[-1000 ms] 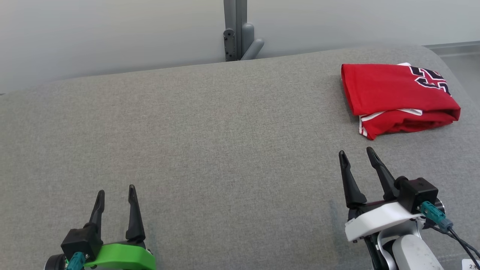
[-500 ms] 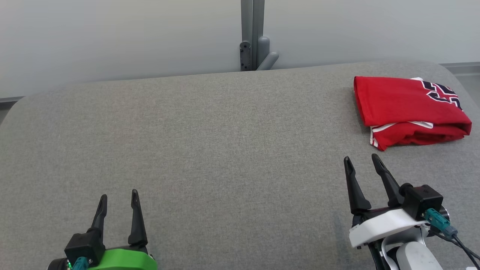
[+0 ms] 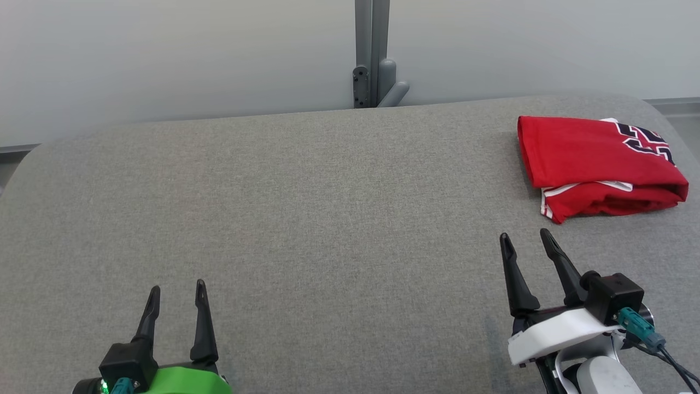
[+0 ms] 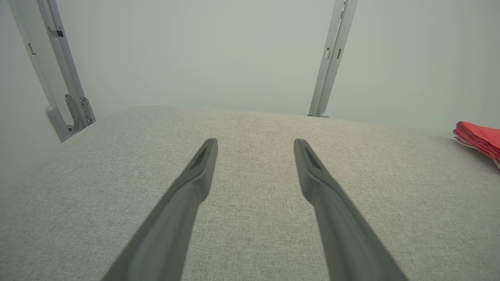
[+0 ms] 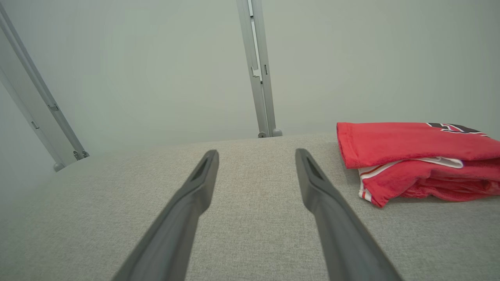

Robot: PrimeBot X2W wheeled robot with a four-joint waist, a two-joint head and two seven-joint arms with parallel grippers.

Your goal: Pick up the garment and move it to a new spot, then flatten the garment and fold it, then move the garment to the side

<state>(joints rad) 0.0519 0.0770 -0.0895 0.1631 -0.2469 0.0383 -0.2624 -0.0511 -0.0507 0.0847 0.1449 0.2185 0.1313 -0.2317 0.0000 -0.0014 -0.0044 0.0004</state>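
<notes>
A red garment (image 3: 596, 161) with white trim and dark lettering lies folded at the far right of the grey cloth-covered table (image 3: 328, 219). The right wrist view has the garment (image 5: 418, 160) to the right of my fingers, and the left wrist view catches its edge (image 4: 480, 138) at the far right. My right gripper (image 3: 526, 241) is open with nothing between its fingers, a short way in front of the garment and apart from it. At the lower left my left gripper (image 3: 178, 290) stands open over bare table, far from the garment.
A grey metal post with a bracket (image 3: 373, 60) rises behind the table's far edge against a pale wall. The table's rounded right edge (image 3: 664, 112) lies just beyond the garment. Another slanted metal rail (image 4: 54, 78) stands at the table's far left.
The whole head view has shifted down and to the right, so the camera moved. Both grippers stay open and the garment keeps its place on the table.
</notes>
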